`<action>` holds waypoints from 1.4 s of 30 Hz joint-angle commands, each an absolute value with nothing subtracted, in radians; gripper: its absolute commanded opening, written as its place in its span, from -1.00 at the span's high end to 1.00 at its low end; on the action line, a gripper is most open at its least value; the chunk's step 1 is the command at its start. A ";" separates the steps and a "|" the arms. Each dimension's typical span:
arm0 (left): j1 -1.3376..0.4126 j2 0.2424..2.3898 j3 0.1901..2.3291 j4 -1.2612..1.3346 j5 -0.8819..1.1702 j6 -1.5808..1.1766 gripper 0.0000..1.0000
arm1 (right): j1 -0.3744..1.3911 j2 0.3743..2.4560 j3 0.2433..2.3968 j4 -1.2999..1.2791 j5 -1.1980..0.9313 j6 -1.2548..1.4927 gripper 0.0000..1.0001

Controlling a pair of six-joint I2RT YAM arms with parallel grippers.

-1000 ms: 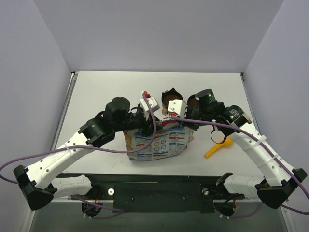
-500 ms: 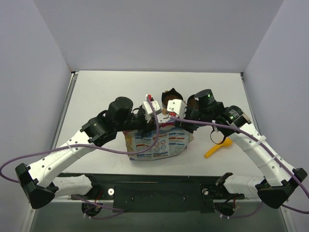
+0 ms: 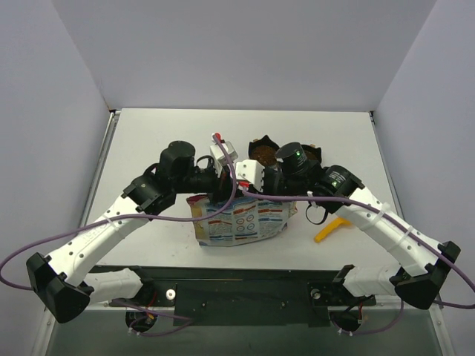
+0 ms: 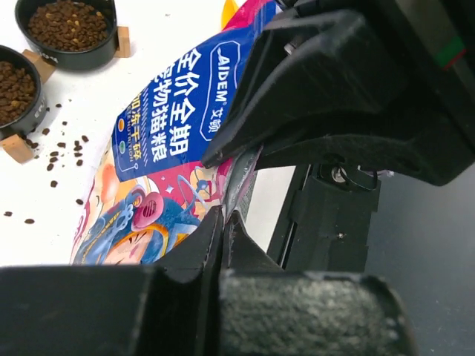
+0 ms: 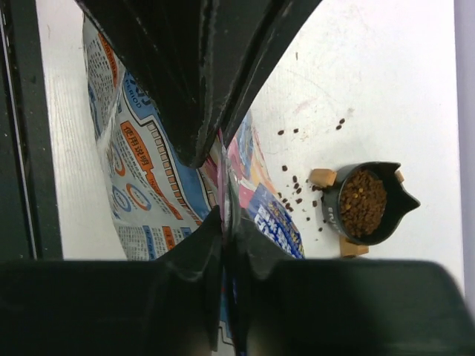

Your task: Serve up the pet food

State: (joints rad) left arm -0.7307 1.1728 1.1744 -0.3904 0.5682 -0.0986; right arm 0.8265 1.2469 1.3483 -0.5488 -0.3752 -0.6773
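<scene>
Since left gripper (image 4: 223,216) closed, it and leftward-shifted right gripper (image 5: 223,216) both clamp pet food bag (image 3: 245,219) top.

Bag (image 3: 241,219) back: white, printed with blue text blocks, orange bands and small round icons. Bag front, left wrist view: deep blue panel with white characters, above a cartoon print in magenta, pink, orange and teal. Its edge seal was silvery and its border magenta.
Kibble (image 4: 67,24): mid to dark brown, mottled.
Bowls (image 4: 74,61): glossy black.
Blocks (image 4: 16,148) beside the bowls: tan.
Scoop (image 3: 332,228): yellow-orange.
Table (image 3: 163,133): white to pale grey, speckled with brown pellets near the bowls.
Arms (image 3: 104,230): white links, black joints.
Cables (image 3: 30,246): purple.
Walls (image 3: 237,52): pale lavender-grey, plain.
</scene>
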 commanded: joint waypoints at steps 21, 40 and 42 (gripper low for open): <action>-0.749 1.057 1.177 -0.463 0.478 0.006 1.00 | 0.819 1.235 1.365 -0.451 -0.356 -0.574 0.47; -0.726 1.003 1.098 -0.351 0.560 -0.153 1.00 | 0.865 1.252 1.339 -0.357 -0.179 -0.603 1.00; -0.729 0.991 1.089 -0.370 0.500 -0.153 0.75 | 0.839 1.230 1.350 -0.377 -0.213 -0.595 1.00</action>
